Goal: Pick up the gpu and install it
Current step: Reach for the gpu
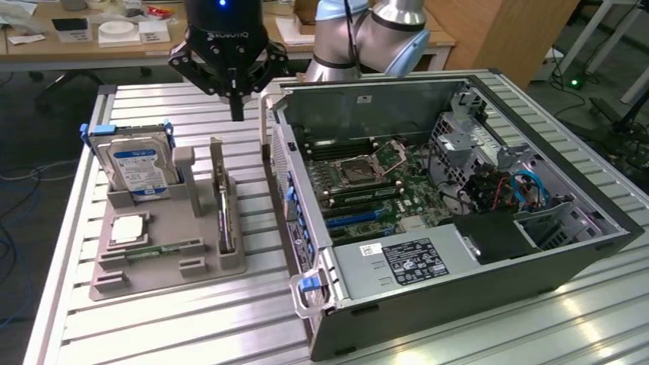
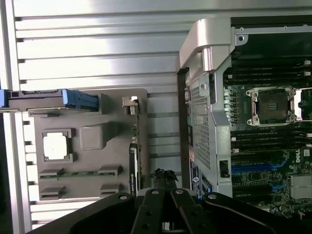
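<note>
One gpu (image 1: 224, 220), one closed pincer (image 1: 237, 112).

ROBOTIQ stands upright on the black tool (image 1: 237, 111)

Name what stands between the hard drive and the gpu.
A grey upright block of the holder, nothing else; the exterior view shows it between hard drive and gpu.

Lower edge of gpu (image 1: 224, 218) inside holder (image 1: 142, 277)
</note>
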Controlling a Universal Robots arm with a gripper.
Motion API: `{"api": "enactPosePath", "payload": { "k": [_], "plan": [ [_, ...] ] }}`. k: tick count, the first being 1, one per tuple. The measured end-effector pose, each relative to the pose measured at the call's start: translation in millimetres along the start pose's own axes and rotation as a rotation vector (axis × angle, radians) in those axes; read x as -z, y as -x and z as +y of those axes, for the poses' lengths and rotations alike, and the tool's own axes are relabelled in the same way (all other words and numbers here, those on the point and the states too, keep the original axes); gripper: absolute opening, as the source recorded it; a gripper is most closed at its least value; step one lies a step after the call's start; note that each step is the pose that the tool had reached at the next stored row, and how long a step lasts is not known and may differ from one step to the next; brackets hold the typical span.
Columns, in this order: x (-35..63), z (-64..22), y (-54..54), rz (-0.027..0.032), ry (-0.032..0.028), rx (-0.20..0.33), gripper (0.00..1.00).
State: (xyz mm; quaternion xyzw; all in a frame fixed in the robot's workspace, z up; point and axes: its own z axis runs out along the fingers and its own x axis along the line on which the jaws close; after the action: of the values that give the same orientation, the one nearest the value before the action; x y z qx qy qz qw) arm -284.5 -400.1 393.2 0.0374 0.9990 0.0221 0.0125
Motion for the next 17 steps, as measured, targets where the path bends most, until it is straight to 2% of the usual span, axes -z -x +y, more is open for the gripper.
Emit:
{"api": "enactPosePath", "payload": {
  "k": [8,17],
  "plan": [
    [0.4,-1.2,-14.0,0.0001,-0.0001,0.000,0.11],
    [1.0,-3.3,-34.9,0.0000,-0.0001,0.000,0.11]
  ]
}}
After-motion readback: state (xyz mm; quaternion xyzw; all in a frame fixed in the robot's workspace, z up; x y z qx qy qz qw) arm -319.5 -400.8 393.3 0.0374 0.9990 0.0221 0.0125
